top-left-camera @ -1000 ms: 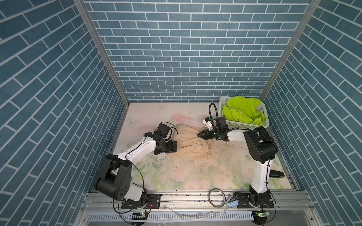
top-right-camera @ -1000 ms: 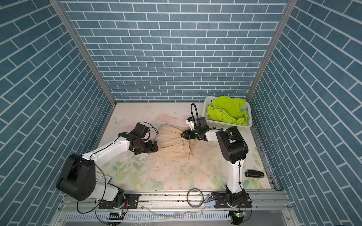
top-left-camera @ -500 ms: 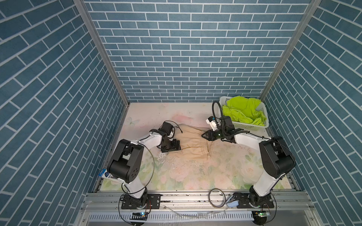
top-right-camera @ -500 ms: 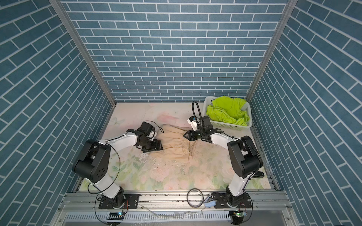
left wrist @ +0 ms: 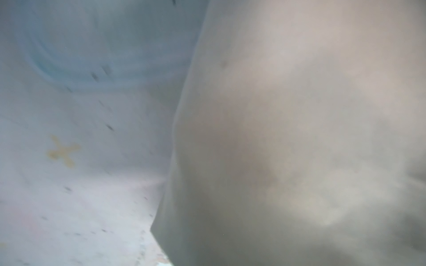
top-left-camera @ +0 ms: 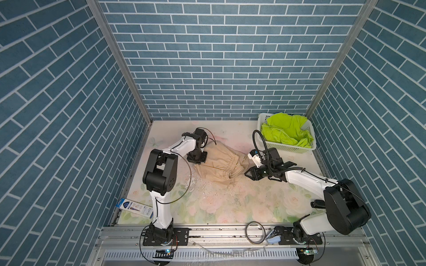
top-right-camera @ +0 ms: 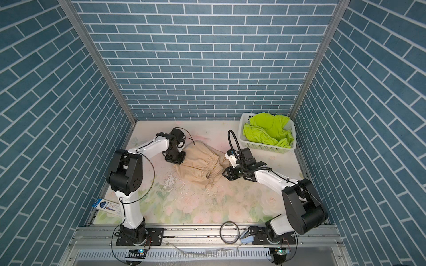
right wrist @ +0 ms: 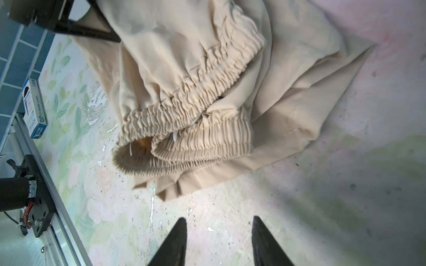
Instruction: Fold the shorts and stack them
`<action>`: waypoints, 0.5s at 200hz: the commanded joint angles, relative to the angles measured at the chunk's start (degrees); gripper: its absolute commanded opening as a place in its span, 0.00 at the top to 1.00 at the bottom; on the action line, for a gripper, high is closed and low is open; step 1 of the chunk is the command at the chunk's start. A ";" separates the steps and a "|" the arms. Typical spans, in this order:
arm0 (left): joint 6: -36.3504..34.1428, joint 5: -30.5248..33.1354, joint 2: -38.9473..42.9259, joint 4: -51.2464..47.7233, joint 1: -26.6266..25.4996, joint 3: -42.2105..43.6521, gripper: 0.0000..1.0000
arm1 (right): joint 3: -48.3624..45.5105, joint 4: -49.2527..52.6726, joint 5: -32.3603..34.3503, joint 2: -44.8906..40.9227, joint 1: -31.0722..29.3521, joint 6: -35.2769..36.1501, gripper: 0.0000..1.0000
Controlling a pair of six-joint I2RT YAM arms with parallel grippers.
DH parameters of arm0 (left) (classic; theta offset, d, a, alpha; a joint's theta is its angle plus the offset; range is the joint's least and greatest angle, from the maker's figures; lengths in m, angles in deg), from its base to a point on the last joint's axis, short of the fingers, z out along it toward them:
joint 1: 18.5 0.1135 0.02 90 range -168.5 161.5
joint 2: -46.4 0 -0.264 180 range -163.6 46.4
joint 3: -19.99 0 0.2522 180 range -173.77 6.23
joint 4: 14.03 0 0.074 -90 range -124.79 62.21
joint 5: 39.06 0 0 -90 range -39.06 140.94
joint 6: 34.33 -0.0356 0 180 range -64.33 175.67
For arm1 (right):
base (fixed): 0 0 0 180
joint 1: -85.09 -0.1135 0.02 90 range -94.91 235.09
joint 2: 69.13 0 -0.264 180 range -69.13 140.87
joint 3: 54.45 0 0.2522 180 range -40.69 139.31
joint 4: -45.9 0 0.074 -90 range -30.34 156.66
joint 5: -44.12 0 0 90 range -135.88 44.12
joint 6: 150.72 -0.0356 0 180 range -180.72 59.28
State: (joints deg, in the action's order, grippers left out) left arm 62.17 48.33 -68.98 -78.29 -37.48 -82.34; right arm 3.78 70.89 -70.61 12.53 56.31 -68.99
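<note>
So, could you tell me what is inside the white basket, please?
Crumpled lime-green shorts fill the white basket in both top views; the fabric covers its floor, so anything underneath is hidden.

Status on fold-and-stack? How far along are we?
Done: nothing finished. The beige shorts lie bunched on the table, waistband doubled over, with no neat fold.
In hand: the left gripper looks shut on their edge. The right gripper is open, clear of the fabric.
Left: finish that fold, then take the lime-green shorts, crumpled in the white basket, fold them and stack both.
</note>
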 commanded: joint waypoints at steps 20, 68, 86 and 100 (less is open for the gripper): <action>-8.13 6.64 -4.32 -4.56 0.17 -14.23 0.41 | 10.83 6.81 3.31 3.28 0.25 5.11 0.43; 1.24 10.77 2.62 -11.09 0.86 -15.87 0.00 | 30.37 7.76 -1.59 21.03 0.80 6.16 0.36; 6.95 5.16 10.05 -6.68 1.40 -4.95 0.00 | 37.17 10.32 -2.00 28.09 1.52 8.06 0.34; 11.18 -0.33 16.63 0.11 1.69 5.40 0.00 | 41.42 11.45 -3.69 32.59 2.33 9.23 0.32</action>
State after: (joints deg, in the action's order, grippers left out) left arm 64.51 55.06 -60.84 -82.16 -36.63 -88.97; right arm 39.67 77.16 -71.40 38.89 57.32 -64.16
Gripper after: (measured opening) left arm 0.995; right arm 0.669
